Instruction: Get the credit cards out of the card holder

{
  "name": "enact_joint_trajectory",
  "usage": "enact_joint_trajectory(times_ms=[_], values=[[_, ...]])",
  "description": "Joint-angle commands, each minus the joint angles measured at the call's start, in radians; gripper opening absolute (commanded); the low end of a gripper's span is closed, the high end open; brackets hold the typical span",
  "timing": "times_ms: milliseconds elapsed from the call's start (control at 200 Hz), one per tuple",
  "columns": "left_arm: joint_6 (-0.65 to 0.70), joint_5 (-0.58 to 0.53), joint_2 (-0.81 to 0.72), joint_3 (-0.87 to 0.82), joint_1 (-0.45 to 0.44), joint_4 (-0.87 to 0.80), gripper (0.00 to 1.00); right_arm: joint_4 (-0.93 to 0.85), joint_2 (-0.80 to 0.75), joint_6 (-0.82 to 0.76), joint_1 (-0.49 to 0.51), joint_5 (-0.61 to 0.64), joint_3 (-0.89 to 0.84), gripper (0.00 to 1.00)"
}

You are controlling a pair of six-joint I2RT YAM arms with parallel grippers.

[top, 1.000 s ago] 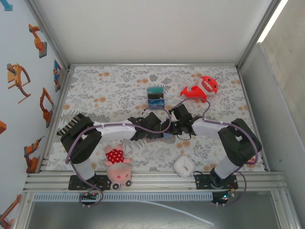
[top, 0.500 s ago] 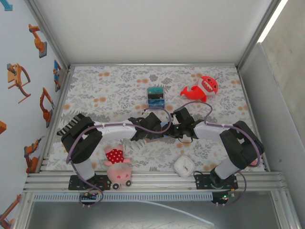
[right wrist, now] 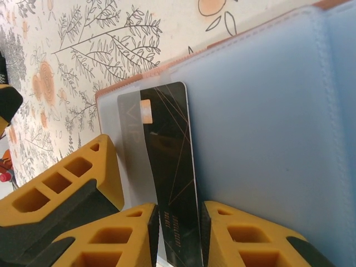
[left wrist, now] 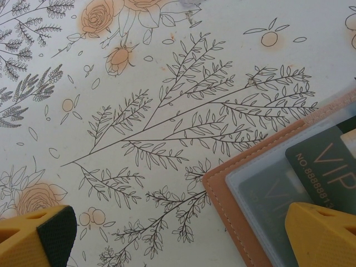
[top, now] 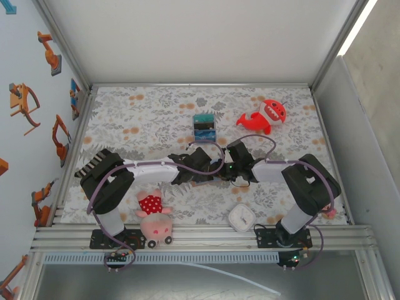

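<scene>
where stitched leather card holder (left wrist: 219,192) opens, thin glossy credit card (right wrist: 172,167).

Floral cloth (top: 137,119) with striped box (top: 204,127) at centre back, red shark toy (top: 265,116) just right of it, pig plush (top: 153,219) at near-left edge, white clock (top: 240,217) at near edge right of centre, robot stickers (top: 25,103) on left wall.

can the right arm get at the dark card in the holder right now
Likely yes: the right gripper has its jaws astride the near end of the card, which pokes out of the holder, and nothing sits between them.
</scene>
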Motion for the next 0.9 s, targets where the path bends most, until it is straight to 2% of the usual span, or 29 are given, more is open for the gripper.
enact_joint_trajectory(times_ms=[0,240,546,766,891], values=[[-0.008,0.008,0.006,-0.012,-0.002,-0.043,0.97,0.047,0.016,0.02,-0.007,-0.017,-0.011,0.25],[-0.009,0.008,0.008,-0.015,-0.003,-0.041,0.97,0.057,0.032,0.022,-0.008,-0.009,-0.014,0.23],[-0.011,0.011,0.015,-0.018,-0.004,-0.036,0.97,0.182,0.094,0.061,-0.007,-0.047,-0.031,0.21],[-0.012,0.007,0.008,-0.024,-0.004,-0.036,0.97,0.226,0.086,0.073,-0.013,-0.034,-0.051,0.04],[-0.014,0.003,0.006,-0.026,-0.002,-0.038,0.97,0.226,0.046,0.068,-0.024,-0.015,-0.071,0.0]])
